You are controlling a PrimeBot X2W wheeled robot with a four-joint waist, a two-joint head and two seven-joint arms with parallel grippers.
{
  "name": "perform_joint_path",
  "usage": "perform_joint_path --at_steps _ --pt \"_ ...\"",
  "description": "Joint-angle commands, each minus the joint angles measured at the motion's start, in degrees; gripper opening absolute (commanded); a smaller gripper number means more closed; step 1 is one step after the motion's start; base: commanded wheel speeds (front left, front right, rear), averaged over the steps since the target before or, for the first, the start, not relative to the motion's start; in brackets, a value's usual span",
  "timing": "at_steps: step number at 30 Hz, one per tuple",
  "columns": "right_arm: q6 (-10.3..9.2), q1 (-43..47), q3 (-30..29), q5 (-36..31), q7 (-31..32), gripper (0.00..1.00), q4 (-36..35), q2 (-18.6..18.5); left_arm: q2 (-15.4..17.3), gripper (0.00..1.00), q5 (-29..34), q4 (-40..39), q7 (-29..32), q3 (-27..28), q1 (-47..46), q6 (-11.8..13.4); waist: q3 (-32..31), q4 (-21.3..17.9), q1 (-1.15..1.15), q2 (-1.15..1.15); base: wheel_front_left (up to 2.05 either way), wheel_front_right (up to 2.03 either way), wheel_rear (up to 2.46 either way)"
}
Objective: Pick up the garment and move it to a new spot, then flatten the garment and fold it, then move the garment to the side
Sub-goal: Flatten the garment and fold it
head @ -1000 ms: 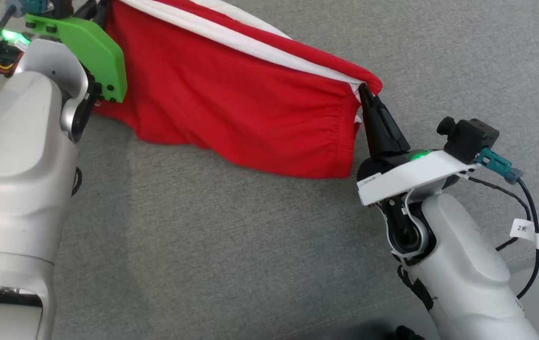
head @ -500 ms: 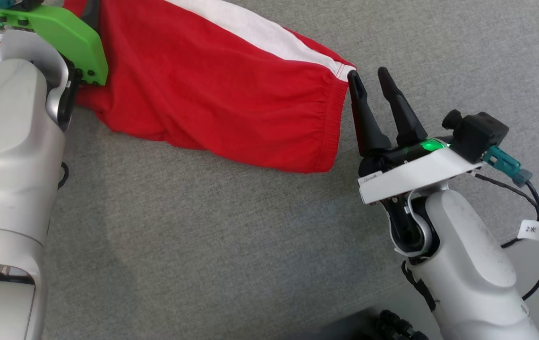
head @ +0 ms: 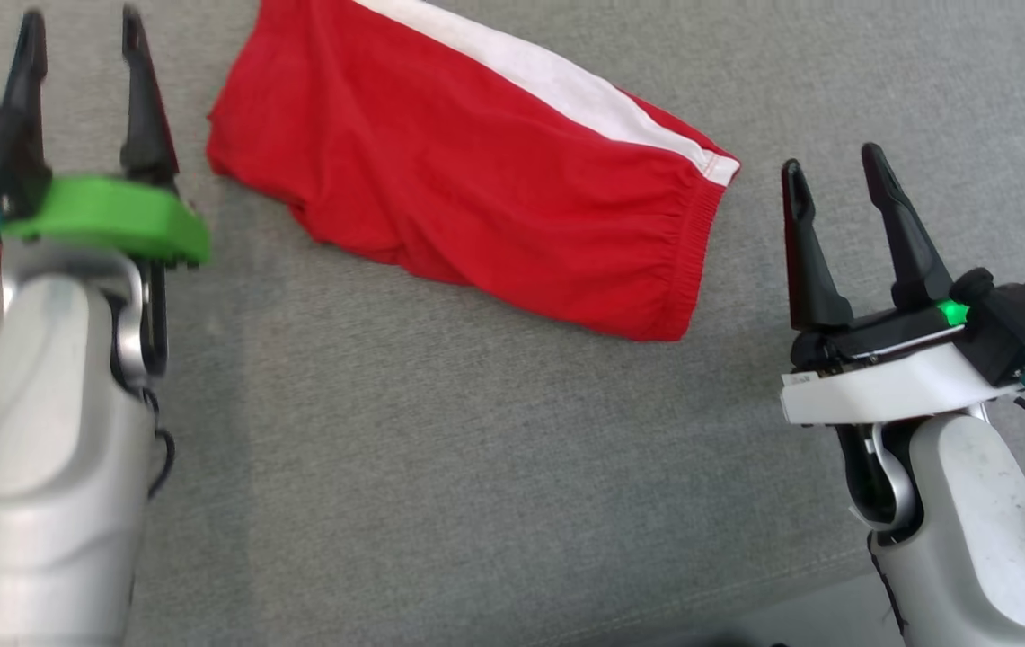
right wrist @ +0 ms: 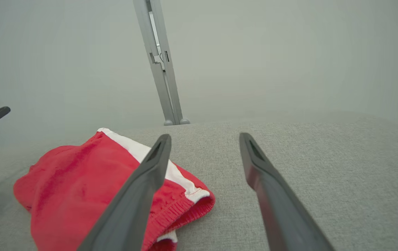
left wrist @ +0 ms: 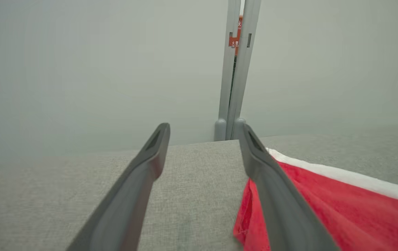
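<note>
The garment [head: 485,189] is a pair of red shorts with a white side stripe, lying folded and slightly rumpled on the grey fabric surface, its elastic waistband toward the right. My left gripper [head: 76,22] stands open just left of the garment's left edge, holding nothing. My right gripper [head: 831,166] is open too, a short way right of the waistband corner. In the left wrist view the garment [left wrist: 324,209] lies by the right finger. The right wrist view has the garment [right wrist: 80,181] at lower left, beyond the left finger.
The grey fabric surface [head: 440,449] stretches wide in front of the garment. A pale wall with a grey upright post [left wrist: 235,69] rises behind the surface's far edge. The surface's near edge shows at the head view's bottom right.
Both grippers have opened and let go of the garment, which has dropped flat onto the surface. Both arms have drawn back from it, and the head camera has shifted.
</note>
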Motion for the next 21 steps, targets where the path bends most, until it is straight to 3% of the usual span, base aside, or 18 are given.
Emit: perform_joint_path --at_steps 1,10,21 --pt "-0.06 1.3 -0.4 -0.7 -0.2 1.00 -0.3 -0.7 -0.4 1.00 1.0 -4.0 0.0 1.3 3.8 1.0 -3.6 3.3 0.00 0.00 0.00 0.00 0.00" --pt "-0.06 5.4 -2.7 -2.0 1.5 1.00 -0.6 -2.2 -1.9 1.00 4.4 -17.9 0.0 4.1 22.6 3.6 -9.4 6.8 0.00 0.00 0.00 0.00 0.00" --pt "-0.06 11.2 -4.8 -1.8 4.2 1.00 -2.5 -1.8 -2.6 1.00 5.2 -19.7 0.0 3.3 33.1 4.9 -14.0 8.0 0.00 0.00 0.00 0.00 0.00"
